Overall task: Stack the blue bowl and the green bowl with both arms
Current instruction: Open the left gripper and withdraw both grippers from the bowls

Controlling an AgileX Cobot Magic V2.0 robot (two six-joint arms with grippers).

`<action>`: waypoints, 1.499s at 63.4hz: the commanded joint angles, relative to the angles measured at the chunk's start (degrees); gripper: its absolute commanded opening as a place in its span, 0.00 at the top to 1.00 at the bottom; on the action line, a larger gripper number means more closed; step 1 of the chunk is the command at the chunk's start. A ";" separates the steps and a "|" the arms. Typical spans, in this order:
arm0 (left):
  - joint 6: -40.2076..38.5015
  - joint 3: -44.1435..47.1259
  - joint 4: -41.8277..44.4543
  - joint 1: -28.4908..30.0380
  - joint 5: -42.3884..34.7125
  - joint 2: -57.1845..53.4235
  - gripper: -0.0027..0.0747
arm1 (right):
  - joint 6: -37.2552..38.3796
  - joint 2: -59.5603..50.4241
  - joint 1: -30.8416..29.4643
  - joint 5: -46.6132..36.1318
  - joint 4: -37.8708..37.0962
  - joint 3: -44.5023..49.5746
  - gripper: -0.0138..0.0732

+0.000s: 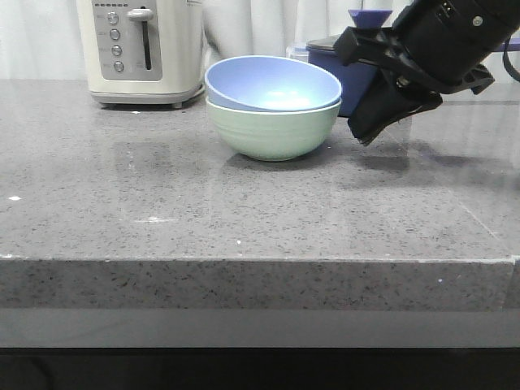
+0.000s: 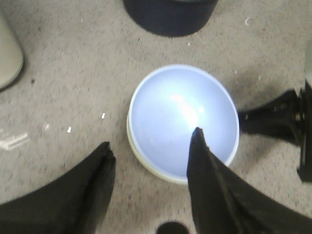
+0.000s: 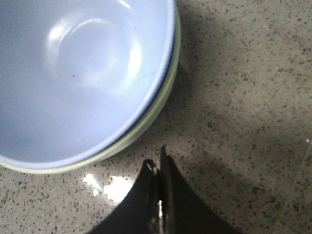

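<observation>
Stacking looks done: your blue bowl [image 1: 272,83] sits tilted in the green bowl [image 1: 272,127]; left pincer [image 2: 151,141] wide, right pincer [image 3: 158,168] closed, both empty.

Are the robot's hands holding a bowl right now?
No. The round periwinkle-blue bowl sits in the pale mint-green bowl. The left gripper is open above them; the right gripper is shut on nothing.
</observation>
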 commanded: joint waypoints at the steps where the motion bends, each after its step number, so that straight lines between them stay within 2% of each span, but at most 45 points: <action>1: -0.68 6.20 -0.58 1.65 -5.74 -8.40 0.52 | -0.48 -2.15 0.00 -2.21 1.29 -1.57 0.91; 24: -0.68 32.67 2.34 10.38 -7.93 -33.55 0.52 | -0.43 -2.15 0.00 -2.15 1.29 -1.57 0.91; 39: -0.78 42.48 3.15 15.96 -7.55 -46.52 0.52 | -0.43 -2.45 0.00 0.84 0.78 -1.61 0.91; 53: -0.78 45.67 3.15 19.66 -4.68 -54.20 0.52 | 1.62 -8.28 0.00 6.72 -4.63 -1.61 0.90; 65: -0.78 45.79 3.15 19.77 -3.09 -55.75 0.52 | 15.55 -17.23 0.00 13.76 -19.84 -0.91 0.90; 74: -0.78 45.79 3.15 19.77 -3.31 -55.75 0.52 | 25.91 -27.19 0.00 16.62 -29.81 3.19 0.90; 84: -0.78 45.79 3.15 19.77 -3.31 -55.75 0.52 | 31.88 -39.00 0.00 16.69 -33.32 9.90 0.90; 95: -0.78 45.79 3.15 19.77 -3.40 -55.75 0.52 | 32.51 -49.90 0.00 17.04 -33.37 16.23 0.90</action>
